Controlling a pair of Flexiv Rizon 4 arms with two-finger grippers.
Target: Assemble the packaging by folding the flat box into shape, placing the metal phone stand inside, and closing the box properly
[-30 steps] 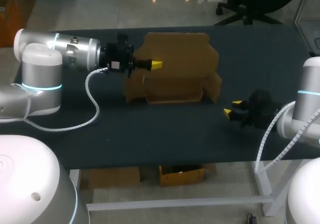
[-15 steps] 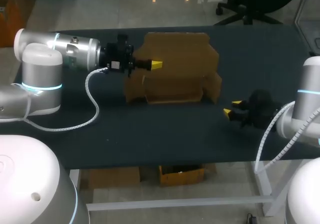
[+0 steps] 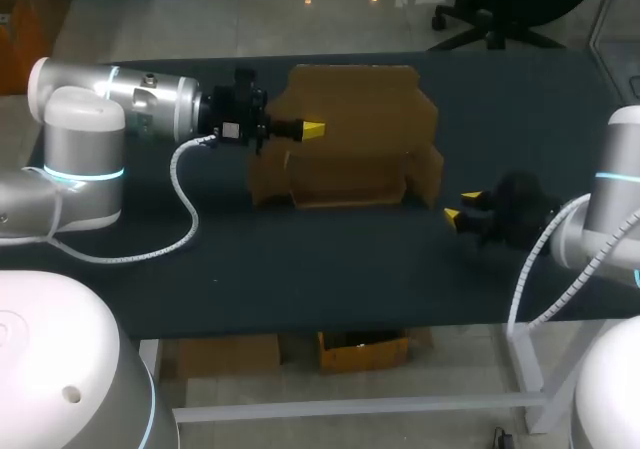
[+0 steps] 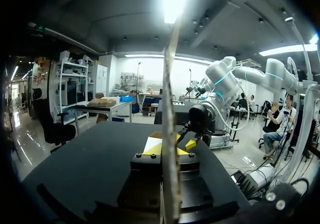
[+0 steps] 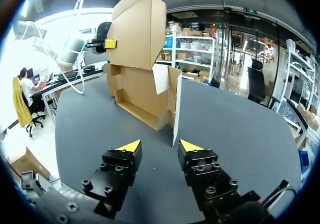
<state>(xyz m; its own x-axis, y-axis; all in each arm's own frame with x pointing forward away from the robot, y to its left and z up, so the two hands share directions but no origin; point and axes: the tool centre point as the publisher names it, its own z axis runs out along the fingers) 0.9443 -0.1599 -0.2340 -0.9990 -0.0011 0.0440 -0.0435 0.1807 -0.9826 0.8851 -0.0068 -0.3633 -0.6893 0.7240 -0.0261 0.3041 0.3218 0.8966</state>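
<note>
The brown cardboard box (image 3: 350, 159) stands partly folded at the table's middle, its tall lid panel (image 3: 355, 99) raised and side flaps out. My left gripper (image 3: 313, 129) is shut on the lid panel's left edge; in the left wrist view the cardboard edge (image 4: 169, 134) runs upright between its tips (image 4: 163, 148). My right gripper (image 3: 460, 207) is open, low over the table just right of the box. In the right wrist view the box's near side flap (image 5: 175, 109) stands just ahead of the gap between its fingers (image 5: 160, 145). No metal phone stand shows in any view.
The dark table (image 3: 300, 259) has bare surface in front of the box and to both sides. A loose cable (image 3: 185, 204) hangs from my left arm over the table's left part.
My right gripper has shifted slightly towards the box's right flap. The left gripper and the box have kept still.
</note>
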